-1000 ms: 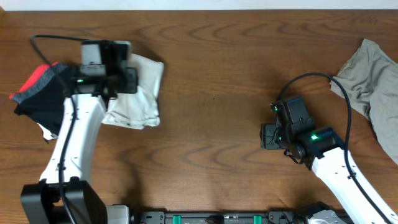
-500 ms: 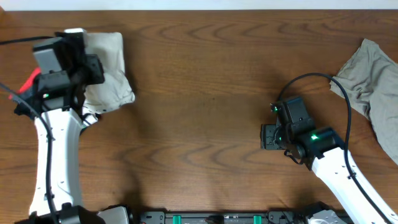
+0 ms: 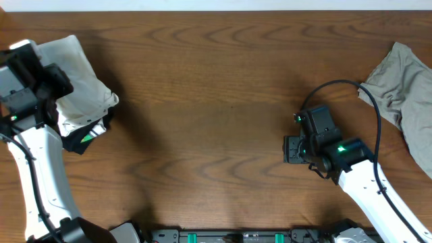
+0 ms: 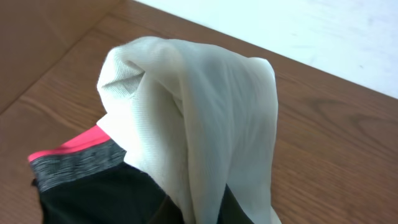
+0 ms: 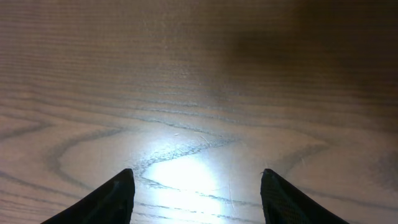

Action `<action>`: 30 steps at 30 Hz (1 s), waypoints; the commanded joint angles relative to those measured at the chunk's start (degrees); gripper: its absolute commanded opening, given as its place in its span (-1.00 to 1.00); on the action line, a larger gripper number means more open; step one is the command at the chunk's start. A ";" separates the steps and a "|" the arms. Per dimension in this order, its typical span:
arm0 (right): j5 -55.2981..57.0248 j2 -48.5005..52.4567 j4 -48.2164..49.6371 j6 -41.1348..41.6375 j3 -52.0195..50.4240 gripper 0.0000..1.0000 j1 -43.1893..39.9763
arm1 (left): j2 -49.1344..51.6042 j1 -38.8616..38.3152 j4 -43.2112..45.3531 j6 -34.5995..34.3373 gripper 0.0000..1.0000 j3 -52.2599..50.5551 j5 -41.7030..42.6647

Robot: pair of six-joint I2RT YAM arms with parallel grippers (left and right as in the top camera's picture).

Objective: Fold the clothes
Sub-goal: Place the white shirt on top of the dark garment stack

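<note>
Gripping a bunched white garment (image 4: 186, 118), the left tool (image 4: 200, 210) sits at the far left edge of the table (image 3: 216, 101). In the left wrist view the cloth rises out from between two dark fingers (image 4: 231, 210) at the bottom edge, which stand close together with the fabric pinched between them. The garment stands up in a soft peak with deep folds; no lettering shows on it. From overhead it spreads to the right of the left arm as a fairly smooth panel, its lower edge lying over a black garment (image 3: 84, 138). In the wrist view that black garment shows a grey band (image 4: 78, 165) with a red strip along it, and it lies just left of the white cloth and touches it.

At the right side, nearer the front, the right tool (image 5: 196, 174) hangs over bare wood. Its two dark fingertips (image 5: 121, 196) stand wide apart with nothing between them, and light glares off the table below.

A khaki-grey garment (image 3: 405, 88) lies rumpled at the far right edge, well apart from both tools.
</note>
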 commanded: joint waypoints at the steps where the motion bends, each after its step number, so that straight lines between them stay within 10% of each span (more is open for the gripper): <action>1: 0.00 -0.13 -0.72 0.94 0.70 0.26 -0.48 | 2.10 2.25 1.42 -2.08 -0.88 2.14 -0.13; 18: 0.00 -0.13 -1.73 0.94 0.70 0.26 -0.48 | 10.01 12.98 2.21 -6.45 -0.87 2.14 -0.52; 21: -0.02 -0.13 -1.77 0.94 0.70 0.26 -0.48 | 11.74 14.69 1.64 -6.60 -0.33 2.12 -0.52; 23: 0.00 -0.13 -2.01 0.96 0.70 0.25 -0.48 | 12.76 15.85 0.94 -9.42 0.82 2.12 -0.52; 30: 0.02 -0.13 -2.16 0.94 0.70 0.27 -0.48 | 12.39 20.35 -0.87 -21.29 0.96 2.12 0.07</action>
